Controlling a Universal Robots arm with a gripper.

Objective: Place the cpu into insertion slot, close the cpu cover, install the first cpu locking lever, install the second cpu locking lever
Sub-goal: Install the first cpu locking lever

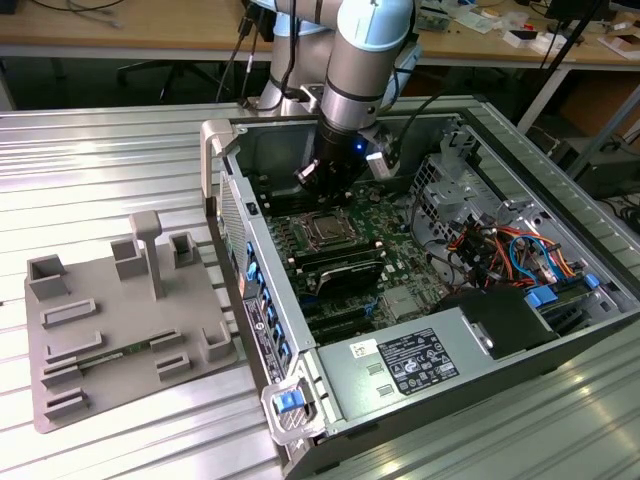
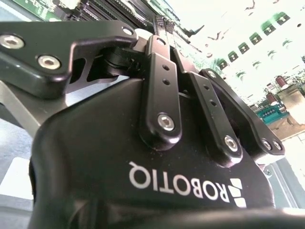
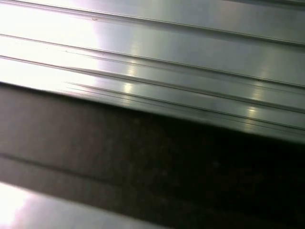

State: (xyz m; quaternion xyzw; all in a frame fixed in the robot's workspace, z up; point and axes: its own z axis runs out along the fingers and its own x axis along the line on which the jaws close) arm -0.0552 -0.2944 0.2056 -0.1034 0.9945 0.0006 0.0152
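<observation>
In the exterior view the arm reaches down into an open computer case [image 1: 232, 215] that holds the green motherboard [image 1: 400, 230]. The insertion slot [image 1: 326, 228] is a small square with a silvery rim and a greyish centre. A silvery frame, the cpu cover [image 1: 313, 222], seems to lie flat on it. I cannot tell the cpu apart from the slot's centre. My gripper [image 1: 322, 198] hangs just above the slot's far edge. In the second wrist view the gripper [image 2: 164, 26] has its black fingers [image 2: 157, 47] drawn together, with nothing visible between them.
Long black memory slots [image 1: 340, 268] lie just in front of the slot. A power supply [image 1: 420, 362] and bundled cables [image 1: 500, 250] fill the case toward the exterior view's right. A grey fixture plate [image 1: 120, 320] rests on the ribbed metal table [image 1: 90, 160] beside the case.
</observation>
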